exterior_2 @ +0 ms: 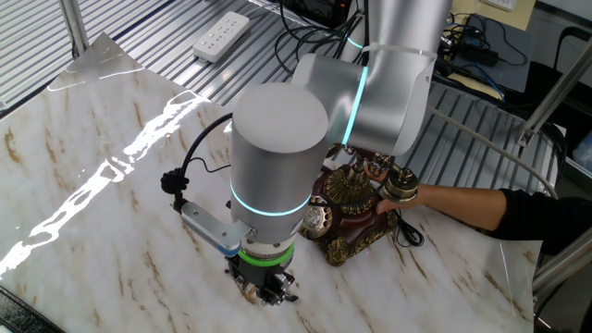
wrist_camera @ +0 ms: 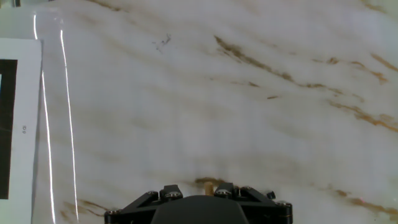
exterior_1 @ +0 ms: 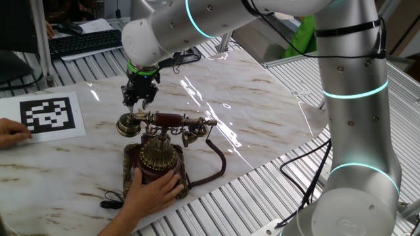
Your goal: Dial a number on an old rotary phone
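The old rotary phone [exterior_1: 159, 155] stands near the table's front edge, its brass handset [exterior_1: 167, 121] resting in the cradle. In the other fixed view the phone [exterior_2: 356, 190] shows its round dial [exterior_2: 317, 218]. A person's hand [exterior_1: 156, 191] rests on the phone's base. My gripper [exterior_1: 139, 99] hangs just behind the handset's left end, a little above the marble and touching nothing. It points down, beside the phone [exterior_2: 265, 285]. The hand view shows bare marble and the edge of the white marker sheet at the left, with a small tan tip [wrist_camera: 208, 184] between the finger mounts. The jaws stand partly open.
A white sheet with a black marker [exterior_1: 47, 115] lies at the left, a second hand [exterior_1: 12, 132] next to it. The phone's dark cord [exterior_1: 213, 167] loops to the right. A black keyboard [exterior_1: 85, 42] sits at the back. The person's arm [exterior_2: 490, 205] reaches in.
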`<state>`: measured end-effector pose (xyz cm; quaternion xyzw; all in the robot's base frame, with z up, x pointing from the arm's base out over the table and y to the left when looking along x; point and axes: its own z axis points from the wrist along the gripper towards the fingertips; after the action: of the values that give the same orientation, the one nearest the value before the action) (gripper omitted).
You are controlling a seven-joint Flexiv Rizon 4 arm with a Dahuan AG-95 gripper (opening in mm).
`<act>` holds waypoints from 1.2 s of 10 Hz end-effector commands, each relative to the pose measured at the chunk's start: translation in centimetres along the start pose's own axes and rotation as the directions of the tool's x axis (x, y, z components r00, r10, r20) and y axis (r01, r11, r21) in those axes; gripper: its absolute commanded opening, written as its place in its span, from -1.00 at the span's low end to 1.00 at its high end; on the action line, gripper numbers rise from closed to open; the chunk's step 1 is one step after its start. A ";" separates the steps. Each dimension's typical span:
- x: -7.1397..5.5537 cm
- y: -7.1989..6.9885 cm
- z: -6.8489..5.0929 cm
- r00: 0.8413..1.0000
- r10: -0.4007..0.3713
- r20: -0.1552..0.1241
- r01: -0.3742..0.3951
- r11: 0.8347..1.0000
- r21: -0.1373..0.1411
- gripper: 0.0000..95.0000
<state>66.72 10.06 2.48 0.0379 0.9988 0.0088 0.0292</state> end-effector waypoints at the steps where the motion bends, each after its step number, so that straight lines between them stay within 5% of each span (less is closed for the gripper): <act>1: -0.1 -0.2 0.2 1.000 -0.014 0.000 0.014 1.000 -0.001 -0.20; 10: 0.2 -0.5 1.3 0.999 -0.053 0.002 0.053 0.999 -0.008 -0.20; 11: 0.3 -0.5 1.3 0.998 -0.056 0.001 0.056 0.998 -0.008 -0.60; 12: 0.3 -0.5 1.3 0.998 -0.057 0.001 0.057 0.998 -0.008 -0.60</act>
<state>66.42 9.56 1.19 0.0094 0.9994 0.0127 0.0294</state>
